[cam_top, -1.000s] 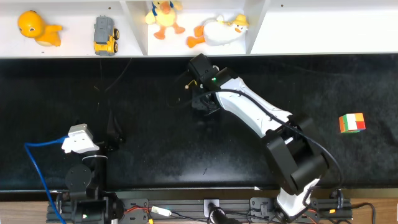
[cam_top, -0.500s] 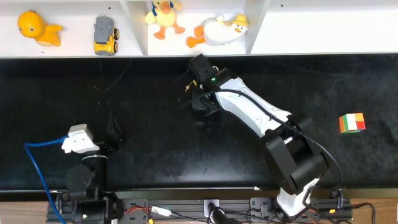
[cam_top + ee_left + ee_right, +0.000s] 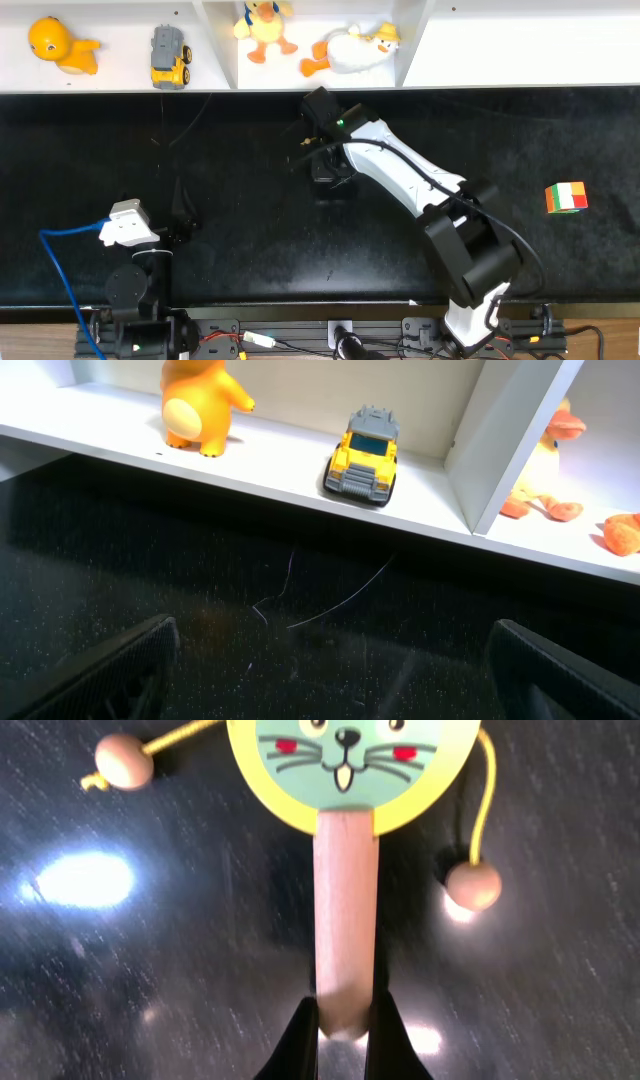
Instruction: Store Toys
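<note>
A wooden rattle drum (image 3: 345, 750) with a green cat face, a yellow rim and two beads on strings (image 3: 472, 885) is over the black table. My right gripper (image 3: 345, 1025) is shut on the end of its wooden handle (image 3: 345, 910). From above, the right gripper (image 3: 330, 168) is at the table's middle, just in front of the shelf, with a bead (image 3: 300, 143) showing beside it. My left gripper (image 3: 330, 680) stands open near its base at the front left (image 3: 180, 212), facing the shelf, holding nothing.
A white shelf (image 3: 100, 82) along the back holds an orange dinosaur-like toy, a yellow truck (image 3: 170, 56), a yellow plush duck (image 3: 265, 28) and a white duck (image 3: 355, 50). A colour cube (image 3: 566, 197) lies at the right of the table.
The right gripper has shifted slightly toward the table's front with the rattle drum's handle in it. The left arm has not moved.
</note>
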`<control>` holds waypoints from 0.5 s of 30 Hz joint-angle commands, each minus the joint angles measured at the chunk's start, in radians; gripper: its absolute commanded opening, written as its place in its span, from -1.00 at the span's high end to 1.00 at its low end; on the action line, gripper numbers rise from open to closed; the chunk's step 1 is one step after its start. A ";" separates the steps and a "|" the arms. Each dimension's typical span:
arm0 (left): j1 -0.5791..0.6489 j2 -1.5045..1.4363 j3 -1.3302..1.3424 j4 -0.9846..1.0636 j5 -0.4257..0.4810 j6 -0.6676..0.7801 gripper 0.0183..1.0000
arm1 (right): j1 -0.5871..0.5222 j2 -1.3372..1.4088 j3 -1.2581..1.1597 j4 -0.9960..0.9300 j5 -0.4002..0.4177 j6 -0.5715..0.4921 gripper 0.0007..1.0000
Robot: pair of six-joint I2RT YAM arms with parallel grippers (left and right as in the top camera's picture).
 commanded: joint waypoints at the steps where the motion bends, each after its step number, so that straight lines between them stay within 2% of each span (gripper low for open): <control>1: 0.007 -0.011 -0.001 -0.003 0.010 0.015 -1.00 | 0.007 0.002 0.109 -0.098 0.005 0.010 0.91; 9: 0.007 -0.011 -0.001 -0.004 0.010 0.015 -1.00 | 0.014 -0.115 0.135 -0.272 -0.004 0.062 0.91; 15: 0.007 -0.011 -0.001 -0.004 0.010 0.015 -0.99 | 0.003 -0.227 0.124 -0.307 0.044 0.072 0.90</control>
